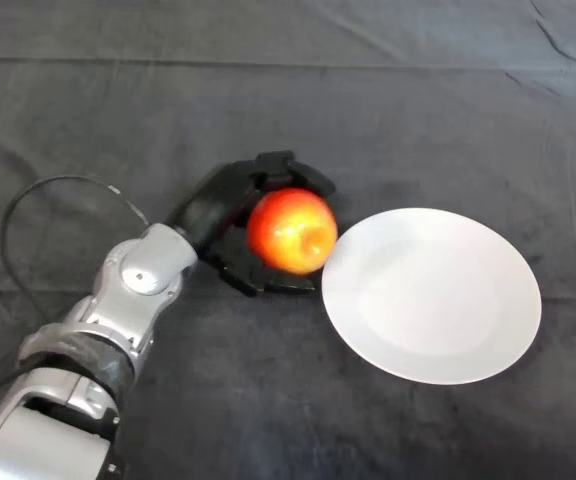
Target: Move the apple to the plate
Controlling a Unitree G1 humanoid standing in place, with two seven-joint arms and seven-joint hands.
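Observation:
A red and yellow apple (291,231) sits in my left hand (230,205), just left of the white plate (438,300). The hand's black fingers curl round the apple from behind and below. The apple's right side reaches the plate's left rim. I cannot tell whether the apple rests on the cloth or is lifted. The plate holds nothing. My silver-grey arm (118,300) comes in from the lower left.
The dark cloth (288,110) covers the whole table, with folds near the far right corner.

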